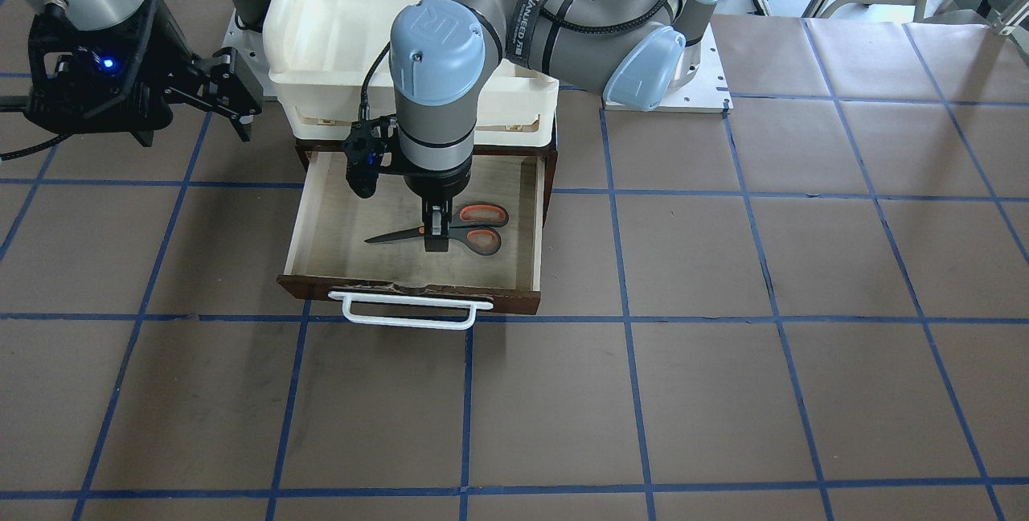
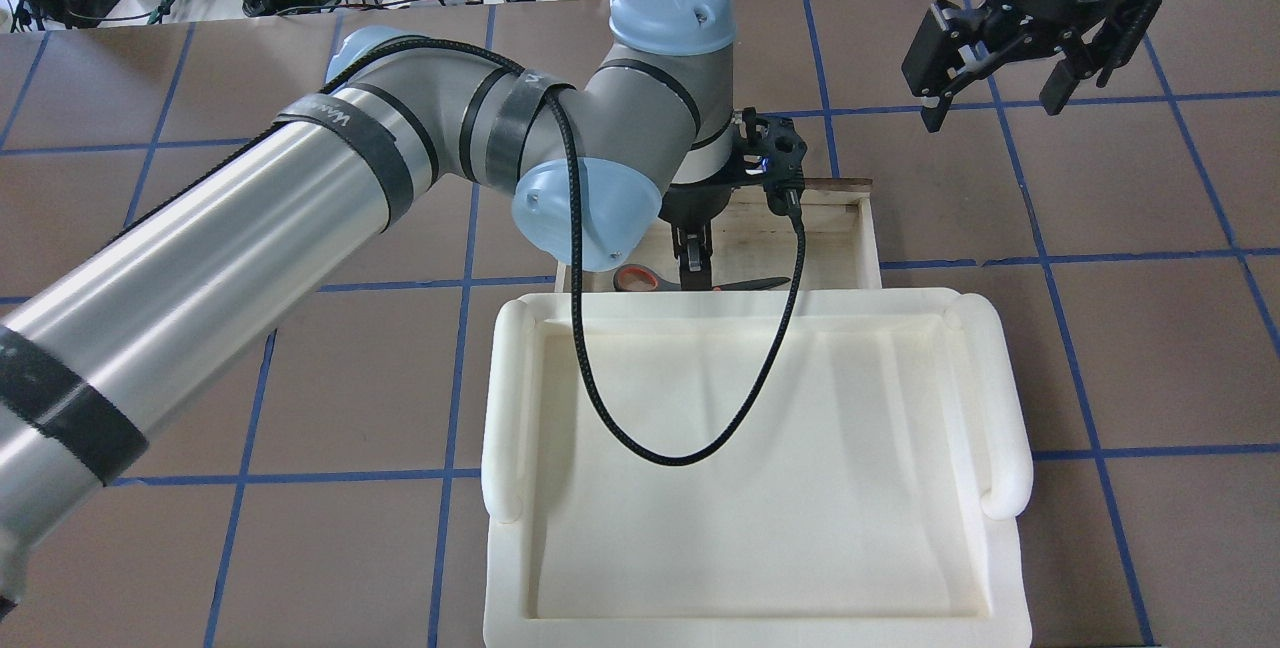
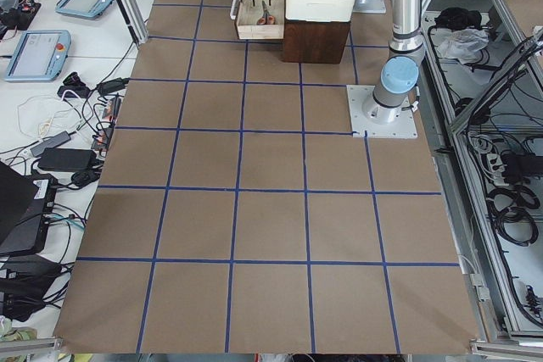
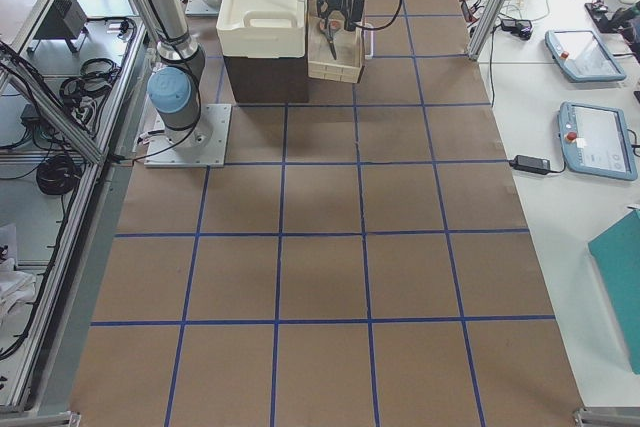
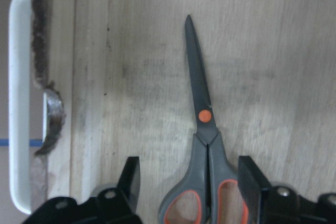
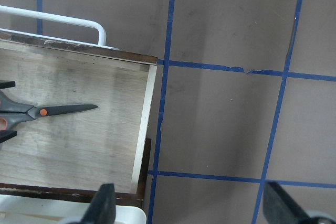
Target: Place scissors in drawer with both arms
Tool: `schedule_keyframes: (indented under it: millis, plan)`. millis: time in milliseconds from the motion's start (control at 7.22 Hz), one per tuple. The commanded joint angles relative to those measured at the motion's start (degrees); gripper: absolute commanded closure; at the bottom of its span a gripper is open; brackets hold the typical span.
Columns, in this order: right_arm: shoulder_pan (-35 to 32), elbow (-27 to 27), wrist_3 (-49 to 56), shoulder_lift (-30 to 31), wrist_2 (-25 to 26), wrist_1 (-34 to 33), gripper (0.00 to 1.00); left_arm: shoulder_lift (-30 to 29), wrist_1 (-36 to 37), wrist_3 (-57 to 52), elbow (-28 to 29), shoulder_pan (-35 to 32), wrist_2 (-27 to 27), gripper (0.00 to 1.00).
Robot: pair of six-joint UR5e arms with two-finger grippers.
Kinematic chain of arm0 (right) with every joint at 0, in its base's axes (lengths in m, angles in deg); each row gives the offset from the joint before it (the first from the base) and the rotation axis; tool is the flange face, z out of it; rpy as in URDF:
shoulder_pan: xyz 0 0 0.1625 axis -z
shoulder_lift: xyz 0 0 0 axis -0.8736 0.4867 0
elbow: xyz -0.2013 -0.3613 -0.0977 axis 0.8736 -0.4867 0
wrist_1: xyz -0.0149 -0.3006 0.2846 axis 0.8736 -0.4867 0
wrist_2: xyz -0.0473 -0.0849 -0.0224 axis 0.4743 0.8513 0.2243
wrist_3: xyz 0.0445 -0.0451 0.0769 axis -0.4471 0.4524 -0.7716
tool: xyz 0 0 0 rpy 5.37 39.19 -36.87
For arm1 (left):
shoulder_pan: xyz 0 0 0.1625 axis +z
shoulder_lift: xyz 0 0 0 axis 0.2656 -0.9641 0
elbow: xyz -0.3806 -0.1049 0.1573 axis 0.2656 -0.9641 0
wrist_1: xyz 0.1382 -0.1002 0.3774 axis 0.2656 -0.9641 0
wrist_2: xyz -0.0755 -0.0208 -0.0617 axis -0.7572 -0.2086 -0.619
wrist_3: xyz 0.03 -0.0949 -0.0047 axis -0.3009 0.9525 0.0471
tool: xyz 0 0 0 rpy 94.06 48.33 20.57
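Observation:
The scissors [image 1: 481, 228] lie flat on the pale floor of the open drawer [image 1: 301, 215], blades towards my right side. They also show in the left wrist view [image 5: 202, 114] and the right wrist view [image 6: 47, 111]. My left gripper [image 1: 436, 239] reaches straight down into the drawer. It is open, with one finger on each side of the scissors' handles [image 5: 190, 174], and not closed on them. My right gripper [image 1: 237, 103] is open and empty, hovering above the table beside the drawer [image 2: 990, 93].
A cream-white tray bin [image 2: 760, 428] sits on the dark cabinet right behind the open drawer and hides the drawer's back part from overhead. The drawer's white bar handle [image 1: 410, 313] sticks out towards the operators' side. A brown table with blue tape lines [image 1: 723, 304] lies around.

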Motion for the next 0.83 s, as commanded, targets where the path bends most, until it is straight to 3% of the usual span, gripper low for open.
schedule_keyframes:
  millis: [0, 415, 554, 692]
  plan:
    - [-0.1, 0.1, -1.9, 0.0, -0.1, -0.1, 0.0, 3.2, -1.0, 0.8, 1.8, 2.6, 0.0, 0.29]
    - [-0.2, 0.1, -1.9, 0.0, -0.1, -0.1, 0.0, 10.2, -7.8, 10.4, 2.4, 14.8, 0.3, 0.26]
    - [-0.2, 0.1, -1.9, 0.0, -0.2, -0.2, 0.0, 11.8, -7.8, 17.3, 2.0, 16.7, 0.2, 0.01]
    - [-0.2, 0.1, -1.9, 0.0, -0.1, -0.1, 0.0, 13.2, -8.0, 26.1, 1.8, 17.6, 0.9, 0.0]
